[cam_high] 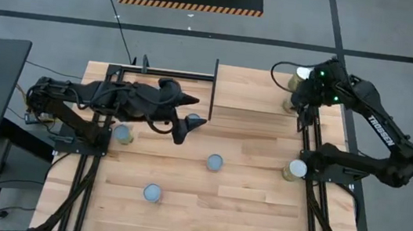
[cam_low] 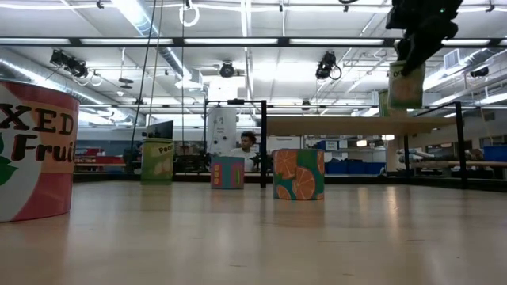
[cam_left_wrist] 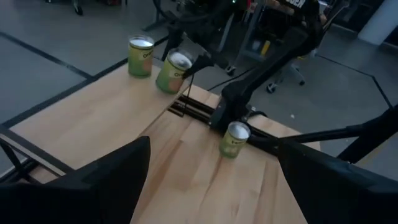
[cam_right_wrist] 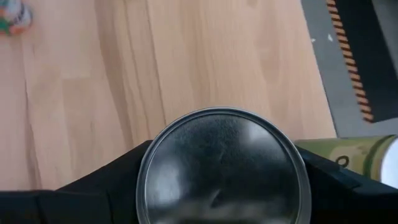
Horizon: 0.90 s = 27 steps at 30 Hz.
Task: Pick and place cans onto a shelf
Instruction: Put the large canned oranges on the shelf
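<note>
My right gripper [cam_low: 409, 57] is shut on a yellow-green can [cam_low: 406, 84] above the far right part of the light-wood shelf [cam_high: 265, 91]. It also shows in the left wrist view [cam_left_wrist: 172, 71]. A second yellow-green can [cam_left_wrist: 141, 56] stands on the shelf beside it. My left gripper [cam_left_wrist: 211, 186] is open and empty over the table's middle, next to a can [cam_high: 194, 120]. Other cans stand on the table: yellow-green [cam_high: 122, 133], two silvery-topped ones [cam_high: 215, 162] [cam_high: 152, 193], and one by the right arm's base [cam_high: 295, 169]. My right gripper pinches the can's side wall [cam_right_wrist: 146, 168] between its two fingers [cam_right_wrist: 106, 183], just below the silvery top [cam_right_wrist: 224, 165]. The fingers come from above, pointing down. The can hangs below them, slightly tilted, lifted clear of the shelf.
A thin dark upright panel [cam_high: 214, 89] stands at the shelf's left edge. In the low view a red "Fruit" can [cam_low: 32, 150] stands very near the camera, with green [cam_low: 157, 161], blue-grey [cam_low: 227, 172] and orange [cam_low: 299, 174] cans farther off. A person shows in the room behind.
</note>
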Each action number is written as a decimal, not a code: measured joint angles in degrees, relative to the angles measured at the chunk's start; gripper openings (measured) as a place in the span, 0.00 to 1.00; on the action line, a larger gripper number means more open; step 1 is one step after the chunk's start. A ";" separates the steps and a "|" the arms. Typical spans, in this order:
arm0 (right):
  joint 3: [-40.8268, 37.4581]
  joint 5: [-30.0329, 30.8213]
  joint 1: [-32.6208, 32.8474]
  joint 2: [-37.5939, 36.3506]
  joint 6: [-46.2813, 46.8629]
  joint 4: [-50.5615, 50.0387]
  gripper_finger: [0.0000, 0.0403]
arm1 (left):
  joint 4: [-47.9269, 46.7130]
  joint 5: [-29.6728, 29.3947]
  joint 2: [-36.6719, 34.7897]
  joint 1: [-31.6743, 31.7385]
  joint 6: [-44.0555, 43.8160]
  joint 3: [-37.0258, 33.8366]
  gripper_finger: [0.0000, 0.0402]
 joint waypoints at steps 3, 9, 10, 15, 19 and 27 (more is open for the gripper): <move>0.02 0.21 -1.76 0.57 -1.60 2.12 0.77 | -0.19 0.11 0.00 -0.04 -0.13 0.00 0.89; 0.04 1.41 -4.12 2.72 -0.77 -0.06 0.77 | -0.67 0.13 0.00 -0.04 -0.15 0.00 0.89; 0.04 1.62 -4.35 2.92 0.12 -0.23 0.77 | -0.78 0.13 0.00 -0.04 -0.08 0.00 0.89; 0.04 3.62 -6.01 3.16 3.02 -0.30 0.77 | -2.23 0.13 0.00 -0.04 0.13 0.00 0.89; 0.04 3.84 -6.86 3.18 5.43 -0.93 0.87 | -2.48 0.15 0.00 -0.04 0.57 0.00 0.89; 0.04 4.05 -6.84 3.18 6.25 -0.73 0.97 | -2.51 0.15 0.00 -0.04 3.57 0.00 0.89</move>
